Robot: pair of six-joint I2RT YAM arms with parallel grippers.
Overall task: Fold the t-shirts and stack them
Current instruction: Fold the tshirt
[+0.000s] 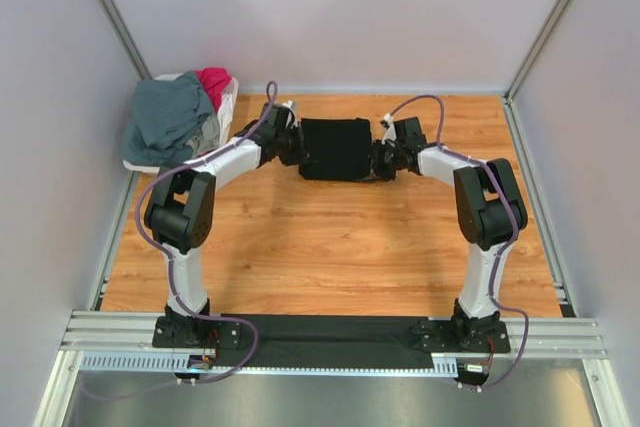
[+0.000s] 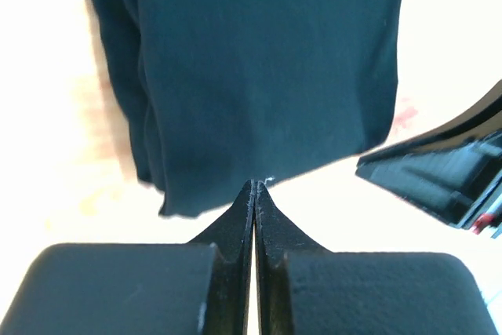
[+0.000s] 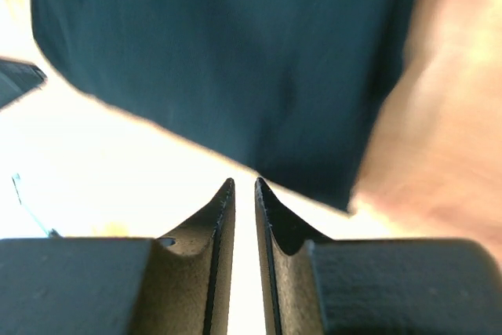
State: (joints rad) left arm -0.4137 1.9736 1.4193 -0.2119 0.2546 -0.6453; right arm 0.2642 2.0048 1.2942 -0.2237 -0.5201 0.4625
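A black t-shirt (image 1: 336, 147) lies folded into a rectangle on the wooden table, at the back middle. My left gripper (image 1: 298, 147) is at its left edge, and in the left wrist view its jaws (image 2: 257, 184) are shut, tips against the cloth's near edge (image 2: 259, 68) with nothing seen between them. My right gripper (image 1: 378, 160) is at the shirt's right edge. In the right wrist view it (image 3: 243, 182) stands open by a narrow gap, empty, just short of the black cloth (image 3: 235, 52). A slate grey-blue t-shirt (image 1: 165, 117) and a magenta-red t-shirt (image 1: 213, 82) lie crumpled in the basket.
The white plastic basket (image 1: 229, 104) stands at the back left corner, against the left wall. Grey walls close in the table on three sides. Bare wooden tabletop (image 1: 330, 247) stretches between the shirt and the arm bases. My right gripper's body (image 2: 439, 178) shows in the left wrist view.
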